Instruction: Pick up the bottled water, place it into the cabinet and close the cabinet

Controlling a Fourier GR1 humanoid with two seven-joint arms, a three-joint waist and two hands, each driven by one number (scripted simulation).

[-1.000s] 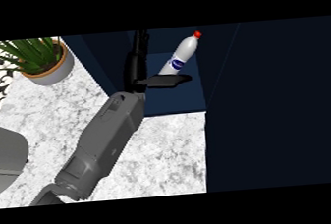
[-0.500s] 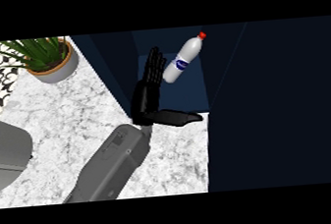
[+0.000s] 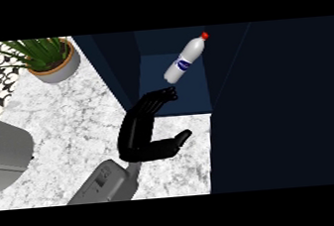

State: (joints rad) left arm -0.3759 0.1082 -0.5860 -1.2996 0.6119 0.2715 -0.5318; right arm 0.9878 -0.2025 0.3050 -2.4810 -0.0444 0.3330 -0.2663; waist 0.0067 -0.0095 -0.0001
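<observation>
bottled water (image 3: 185, 60) lies inside the cabinet (image 3: 174, 92)
right hand (image 3: 144, 134) released, fingers bent, just short of the bottle.

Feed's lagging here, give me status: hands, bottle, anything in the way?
One hand open, clear of bottle, in front of cabinet; side unclear. Bottled water inside cabinet, leaning. Nothing blocking; cabinet not shut.

The bottle (image 3: 185, 60) stands in the upper middle of the frame, inside the open cabinet (image 3: 177, 89). It is white plastic with a red cap and a blue-and-white label, leaning with its cap toward the upper right. The cabinet is dark blue; its interior shows as a lighter blue recess.
</observation>
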